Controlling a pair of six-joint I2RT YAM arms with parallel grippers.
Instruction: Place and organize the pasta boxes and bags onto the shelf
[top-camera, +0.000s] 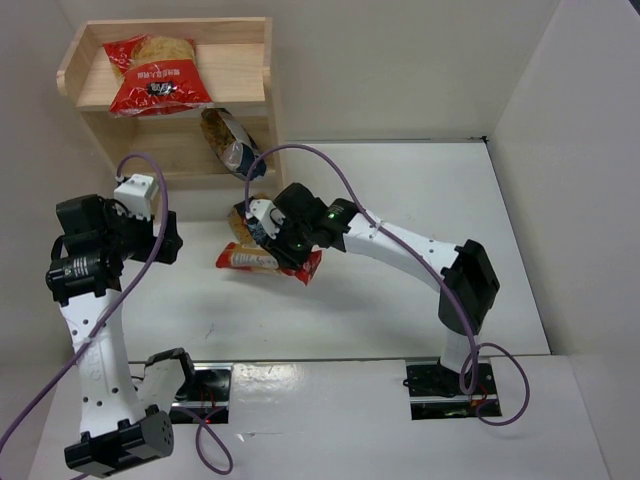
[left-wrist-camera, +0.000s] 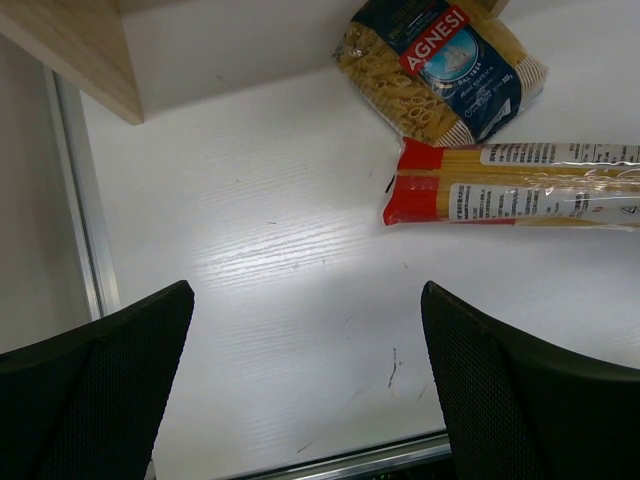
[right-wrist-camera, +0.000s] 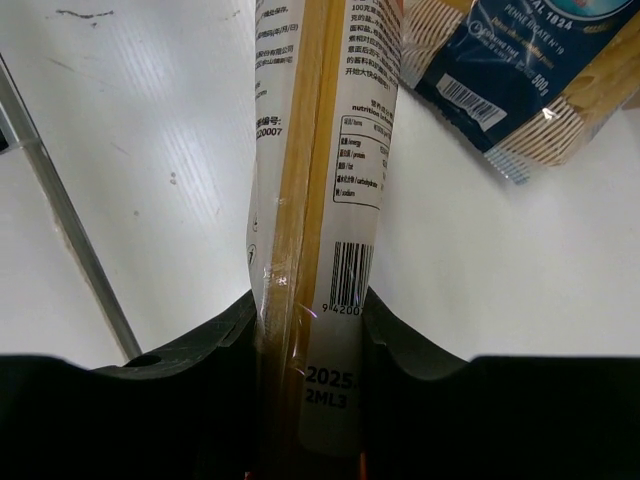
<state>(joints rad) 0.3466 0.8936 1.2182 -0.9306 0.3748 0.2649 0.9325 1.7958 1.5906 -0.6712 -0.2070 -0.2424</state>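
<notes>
Red bag (top-camera: 155, 75) on shelf (top-camera: 240, 60) top, clear bag (top-camera: 228, 140) below; spaghetti pack (left-wrist-camera: 520, 185) beside yellow pack (left-wrist-camera: 440, 70).

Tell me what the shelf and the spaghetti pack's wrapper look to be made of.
The shelf looks like pale, bare wood. It is light tan with a dull surface, and shows no paint or sheen. The spaghetti pack seems wrapped in thin, clear, glossy plastic film. The strands show through it, light glints on its creases, and white panels are printed on it.

red bag (top-camera: 155, 75) crowding upper tier (top-camera: 238, 78) left, right half open
</notes>
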